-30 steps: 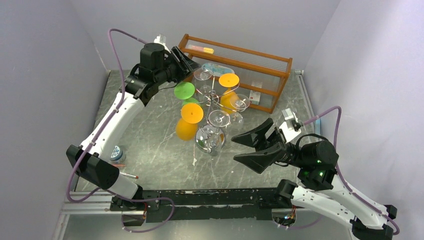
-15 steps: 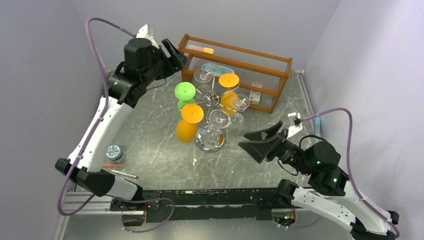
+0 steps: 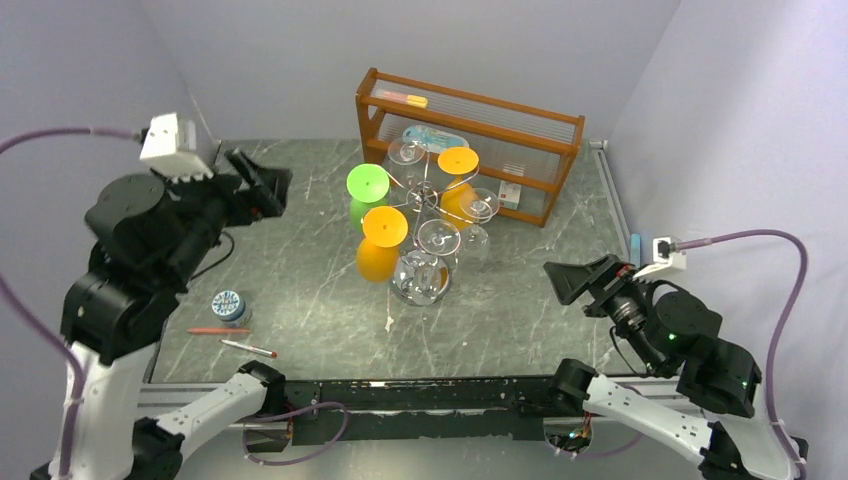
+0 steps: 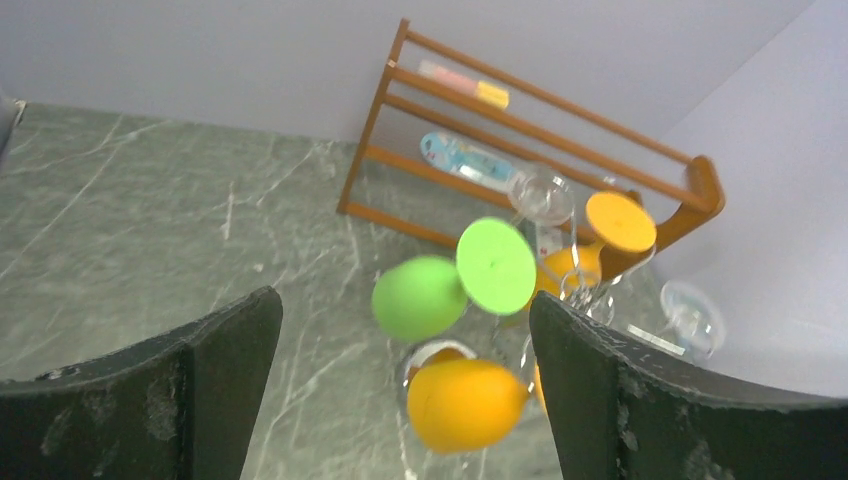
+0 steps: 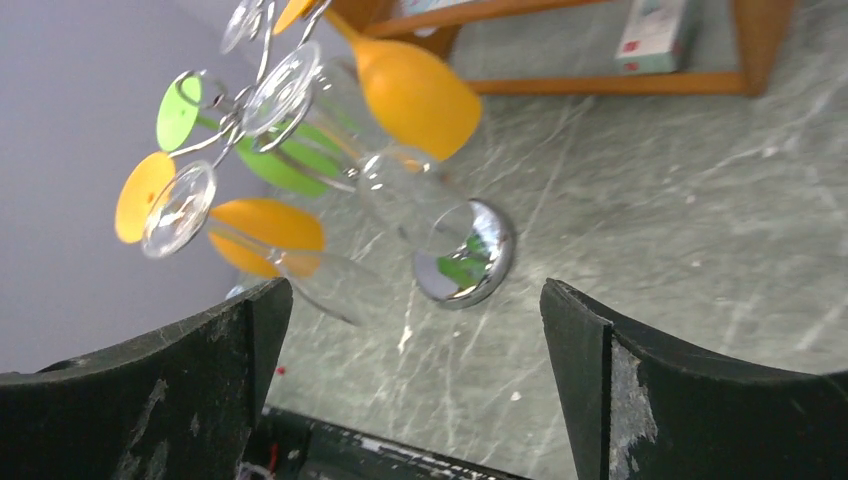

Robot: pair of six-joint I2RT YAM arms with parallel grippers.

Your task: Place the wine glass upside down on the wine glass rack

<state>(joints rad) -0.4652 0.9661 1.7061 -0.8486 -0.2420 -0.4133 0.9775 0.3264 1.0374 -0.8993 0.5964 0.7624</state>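
Note:
The silver wine glass rack point(image 3: 425, 196) stands mid-table on its round shiny base point(image 3: 420, 278). Several glasses hang on it upside down: a green wine glass point(image 3: 367, 186), two orange ones point(image 3: 383, 228) point(image 3: 458, 162) and clear ones point(image 3: 438, 237). My left gripper point(image 3: 262, 182) is open and empty, well left of the rack. In the left wrist view it point(image 4: 402, 300) faces the green glass point(image 4: 420, 296) from a distance. My right gripper point(image 3: 585, 281) is open and empty at the right, away from the rack. In the right wrist view the gripper point(image 5: 412, 290) looks at the base point(image 5: 465, 252).
A brown wooden shelf unit point(image 3: 470, 112) with small items stands behind the rack. A blue-topped round object point(image 3: 229, 305) and two pens point(image 3: 250, 348) lie near the front left edge. Walls close in at the left, back and right.
My left arm has pulled back leftward from the green glass on the rack, its jaws opening wider. My right arm has drawn back to the right, away from the rack's base.

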